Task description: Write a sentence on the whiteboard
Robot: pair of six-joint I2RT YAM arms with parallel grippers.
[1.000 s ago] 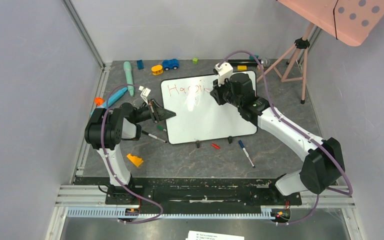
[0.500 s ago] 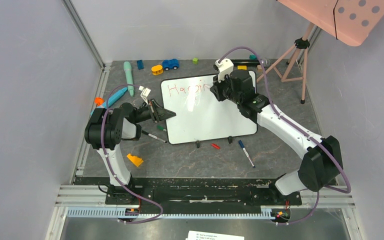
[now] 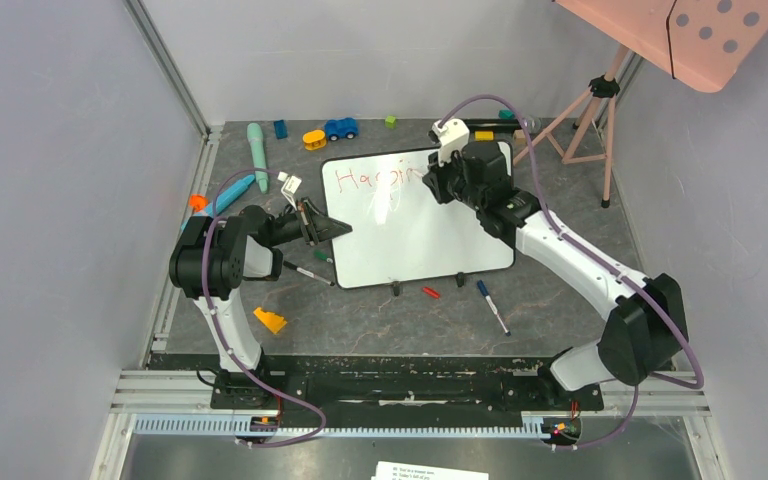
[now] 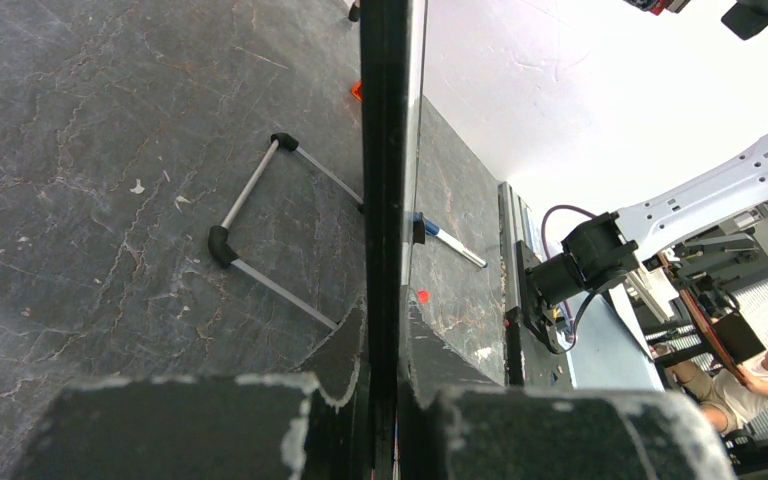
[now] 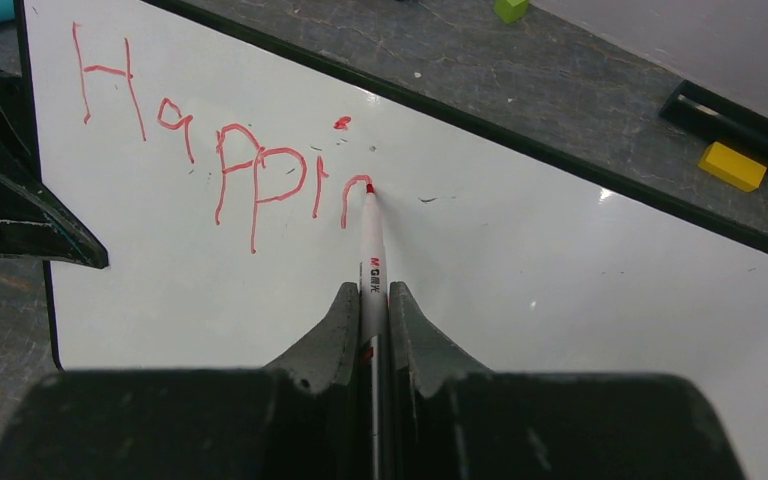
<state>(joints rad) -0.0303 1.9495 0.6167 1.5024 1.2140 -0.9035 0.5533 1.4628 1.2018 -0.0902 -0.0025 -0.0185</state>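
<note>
The whiteboard (image 3: 415,235) lies tilted on the dark table, and my left gripper (image 3: 325,228) is shut on its left rim. The left wrist view looks along that black rim (image 4: 385,150), clamped between the fingers of my left gripper (image 4: 385,335). The sentence (image 3: 370,178) reads "Happin" in red along the top line (image 5: 220,165). My right gripper (image 5: 372,295) is shut on a red marker (image 5: 371,250). Its tip touches the board at the arch of the "n". From above, the right gripper (image 3: 438,185) hides most of the marker.
A blue pen (image 3: 492,305), a red cap (image 3: 431,292) and a black pen (image 3: 308,272) lie near the board's front edge. A yellow wedge (image 3: 270,320) sits front left. Toys (image 3: 340,128) and a teal tool (image 3: 257,143) line the back. A pink panel's tripod (image 3: 590,110) stands back right.
My right gripper has moved only a little with the marker. The left arm and the board have not moved.
</note>
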